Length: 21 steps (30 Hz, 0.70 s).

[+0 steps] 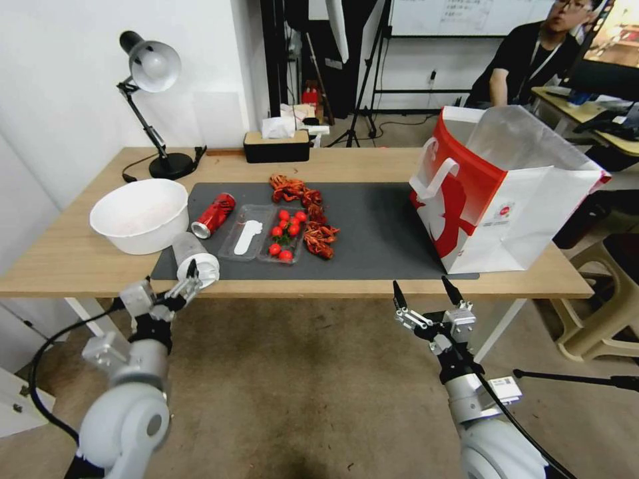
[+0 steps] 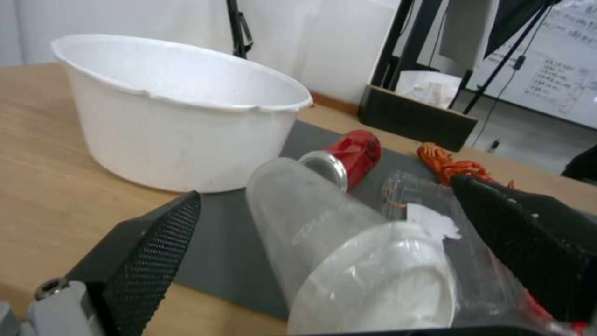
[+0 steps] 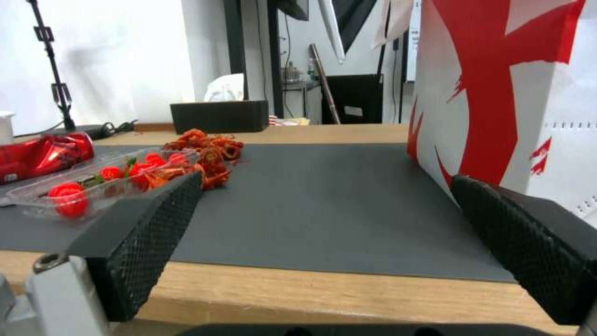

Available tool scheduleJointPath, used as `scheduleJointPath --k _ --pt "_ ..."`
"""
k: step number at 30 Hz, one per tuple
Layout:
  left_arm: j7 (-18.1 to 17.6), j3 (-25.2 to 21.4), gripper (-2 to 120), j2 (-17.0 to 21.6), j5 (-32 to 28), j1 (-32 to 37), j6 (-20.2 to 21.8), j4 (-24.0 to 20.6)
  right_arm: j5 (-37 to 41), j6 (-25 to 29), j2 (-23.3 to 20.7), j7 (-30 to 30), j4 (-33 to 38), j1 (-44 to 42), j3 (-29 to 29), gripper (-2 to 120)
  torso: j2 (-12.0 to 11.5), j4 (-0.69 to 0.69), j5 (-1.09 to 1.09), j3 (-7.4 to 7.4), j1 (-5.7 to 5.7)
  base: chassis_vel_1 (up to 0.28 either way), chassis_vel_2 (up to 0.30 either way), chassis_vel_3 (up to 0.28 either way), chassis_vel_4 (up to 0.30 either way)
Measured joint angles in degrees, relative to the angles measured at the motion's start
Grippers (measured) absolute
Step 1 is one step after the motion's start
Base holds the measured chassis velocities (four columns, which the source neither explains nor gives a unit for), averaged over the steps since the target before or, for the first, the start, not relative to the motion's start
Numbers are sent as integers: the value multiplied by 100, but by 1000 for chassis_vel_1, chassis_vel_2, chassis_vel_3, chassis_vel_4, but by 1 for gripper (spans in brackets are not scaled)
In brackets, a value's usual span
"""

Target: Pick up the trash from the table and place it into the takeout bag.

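On the table [image 1: 373, 163] in the head view we see a dark grey mat [image 1: 373, 233] with the takeout bag [image 1: 512, 199] standing upright and open-topped at its right end. At the left end, just off the mat, sits a white bowl [image 1: 140, 214]; a red drink can [image 1: 213, 215] lies on its side beside it, and a clear cup with white lid [image 1: 194, 258] lies tipped over at the mat's near left corner. Next to the can are clear plastic trays [image 1: 263, 236] holding small red tomatoes [image 1: 285, 234], with red crayfish shells [image 1: 309, 216] piled just beyond and to the right of them. Our left gripper [image 1: 188, 278] reaches up to the table's near edge right at the cup's lid, while our right gripper [image 1: 426, 294] hangs below the near edge, in front of the bag, its jaws spread apart. A desk lamp [image 1: 152, 100] and a black tissue box [image 1: 276, 146] stand along the far side. From the left wrist view, the left gripper [image 2: 348, 242] has its jaws wide apart with the fallen cup [image 2: 348, 252] lying between them, lid end nearest; we cannot tell whether either pad touches it. The bowl [image 2: 180, 121] and the can [image 2: 348, 151] lie beyond. From the right wrist view, the right gripper [image 3: 329, 233] is open at the table edge, facing bare mat [image 3: 323, 200], with the bag [image 3: 503, 93] close on one side and the tray of tomatoes [image 3: 93, 184] and the shells [image 3: 208, 151] on the other.
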Motion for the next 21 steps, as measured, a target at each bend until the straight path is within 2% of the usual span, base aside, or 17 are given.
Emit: scheduleJointPath --k 4,9,21 --pt "-76 75 100 195 -243 -225 167 141 -39 -21 16 18 -33 38 -2 100 0 0 1 0 0 0 0 0 0" --pt "-253 194 100 259 -224 -375 480 215 -68 -42 13 37 -68 45 8 100 0 0 1 0 0 0 0 0 0" --pt "-204 363 100 161 -122 -454 550 274 -151 -69 21 68 -94 78 22 100 0 0 1 -1 0 0 0 0 0"
